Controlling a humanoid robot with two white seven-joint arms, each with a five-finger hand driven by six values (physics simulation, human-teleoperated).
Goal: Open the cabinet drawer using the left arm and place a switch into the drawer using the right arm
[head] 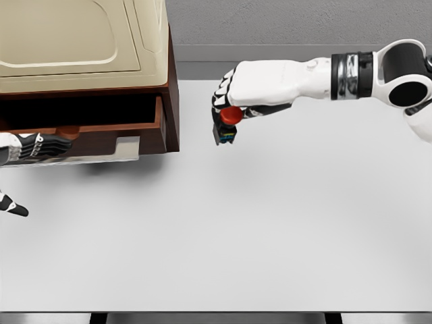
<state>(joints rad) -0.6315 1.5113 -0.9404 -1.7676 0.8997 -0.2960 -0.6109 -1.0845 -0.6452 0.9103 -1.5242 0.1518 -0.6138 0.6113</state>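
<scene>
A brown cabinet (172,81) with a cream top stands at the upper left, its drawer (101,129) pulled out a little, showing a dark gap above the drawer front. My left hand (37,146) reaches in from the left edge, fingers against the drawer front near its pale handle (128,145). My right hand (226,101) hovers right of the cabinet, fingers curled on a switch (228,123) with a red button and a dark body. The switch hangs above the table, clear of the drawer.
The white table (236,236) spreads across the view, its front edge along the bottom. A grey wall (283,20) runs behind. The right forearm (378,71) stretches in from the upper right.
</scene>
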